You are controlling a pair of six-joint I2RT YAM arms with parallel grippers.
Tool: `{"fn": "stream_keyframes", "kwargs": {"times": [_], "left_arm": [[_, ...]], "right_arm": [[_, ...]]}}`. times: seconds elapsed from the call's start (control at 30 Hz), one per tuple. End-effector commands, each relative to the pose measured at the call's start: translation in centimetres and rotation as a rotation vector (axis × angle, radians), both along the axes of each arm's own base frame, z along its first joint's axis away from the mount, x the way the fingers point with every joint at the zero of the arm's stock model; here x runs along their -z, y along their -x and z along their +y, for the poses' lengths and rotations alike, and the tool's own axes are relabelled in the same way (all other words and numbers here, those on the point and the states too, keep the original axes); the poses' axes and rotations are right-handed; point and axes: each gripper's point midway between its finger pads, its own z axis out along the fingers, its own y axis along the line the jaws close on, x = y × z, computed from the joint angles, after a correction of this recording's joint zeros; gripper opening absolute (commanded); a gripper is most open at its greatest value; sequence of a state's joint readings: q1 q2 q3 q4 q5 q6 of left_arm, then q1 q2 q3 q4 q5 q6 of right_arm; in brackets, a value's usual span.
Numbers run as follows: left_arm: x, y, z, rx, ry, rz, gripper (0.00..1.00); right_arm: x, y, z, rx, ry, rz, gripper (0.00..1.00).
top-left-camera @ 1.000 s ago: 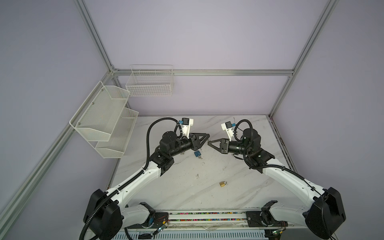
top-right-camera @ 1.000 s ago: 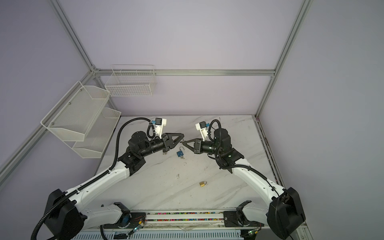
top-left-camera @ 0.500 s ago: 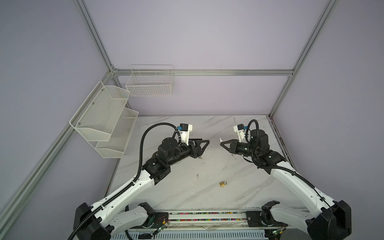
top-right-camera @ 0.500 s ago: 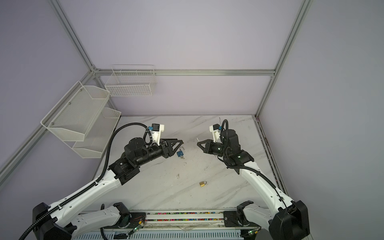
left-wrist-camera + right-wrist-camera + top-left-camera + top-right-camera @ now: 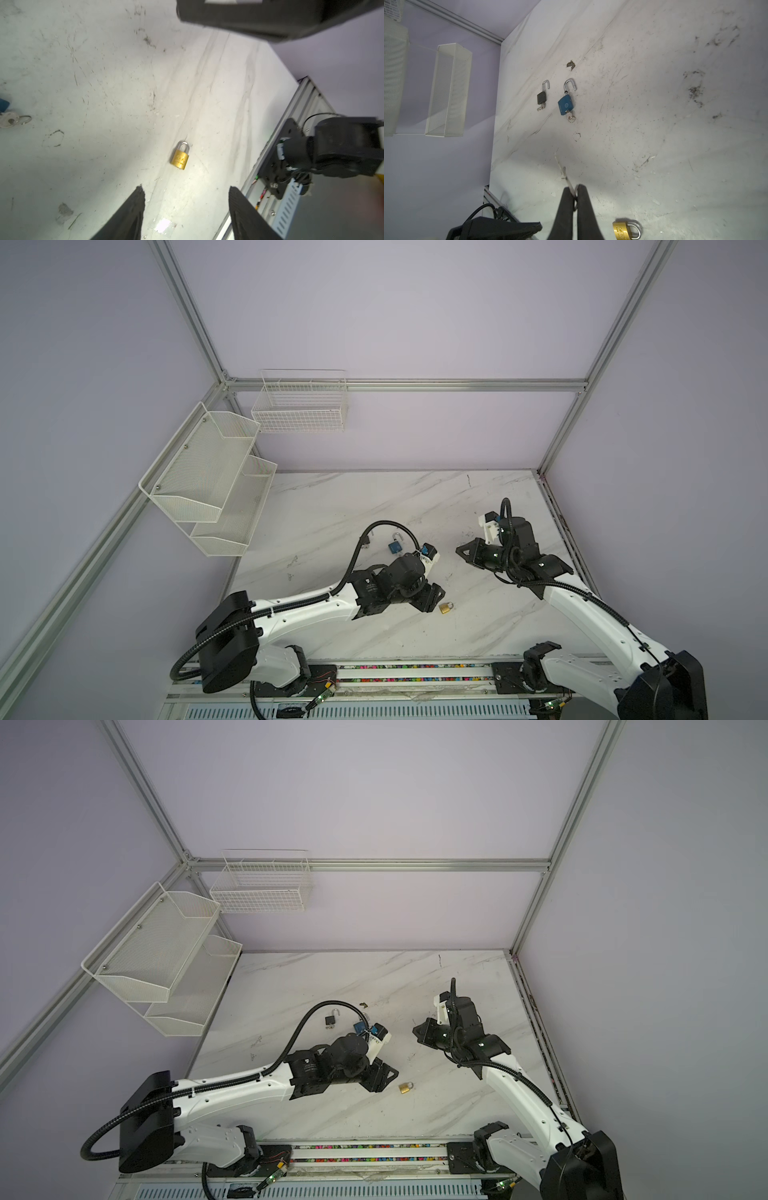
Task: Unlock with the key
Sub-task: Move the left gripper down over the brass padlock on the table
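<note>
Three padlocks lie on the white marble-patterned desk [image 5: 332,497]. Nearest the front rail is a small brass padlock [image 5: 446,608] [image 5: 405,1087] [image 5: 180,154] [image 5: 626,229], flat on the desk with its silver shackle pushed home. The left fingers [image 5: 133,209] [image 5: 428,601] sit just beside it, spread apart with nothing between them. In the left wrist view the padlock lies ahead of the gap between their tips, untouched. Farther back, on the right in both top views, the right fingers [image 5: 566,207] [image 5: 467,551] are pressed together on a slim silver key [image 5: 563,172]. Its blade sticks out past their tips and points toward the middle of the desk. Beyond the left arm lies a blue padlock [image 5: 566,105] [image 5: 395,546] with its shackle swung open and a ringed key in its base. Just beside it, not touching, is a smaller black padlock [image 5: 541,97] [image 5: 330,1021], also open with a key in its base. At the far left a white two-tier mesh shelf [image 5: 208,481] hangs on the side wall. A white wire basket [image 5: 299,406] hangs on the back wall.
</note>
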State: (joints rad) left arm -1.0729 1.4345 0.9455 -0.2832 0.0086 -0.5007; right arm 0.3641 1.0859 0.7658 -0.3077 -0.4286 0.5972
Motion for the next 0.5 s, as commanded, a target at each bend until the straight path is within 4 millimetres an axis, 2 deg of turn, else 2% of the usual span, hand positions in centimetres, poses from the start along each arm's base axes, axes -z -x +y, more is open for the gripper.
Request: {"fn": "stream_keyframes", "kwargs": {"times": [0.0, 0.17, 0.33, 0.47], "left_arm": [[-3.4, -1.5, -2.8, 0.042, -0.020, -0.127, 0.65], [-0.9, -1.7, -4.8, 0.130, -0.122, -0.188, 0.66], [0.6, -1.9, -6.5, 0.226, -0.195, -0.250, 0.63], [2.4, -2.0, -7.2, 0.271, -0.239, -0.253, 0.61]], "right_arm": [[1.6, -0.5, -1.0, 0.030, 0.033, 0.048, 0.00], [2.0, -1.2, -1.6, 0.037, 0.029, 0.067, 0.00], [2.1, -1.7, -2.4, 0.056, 0.016, 0.071, 0.00], [2.2, -1.9, -3.1, 0.069, 0.008, 0.078, 0.00]]}}
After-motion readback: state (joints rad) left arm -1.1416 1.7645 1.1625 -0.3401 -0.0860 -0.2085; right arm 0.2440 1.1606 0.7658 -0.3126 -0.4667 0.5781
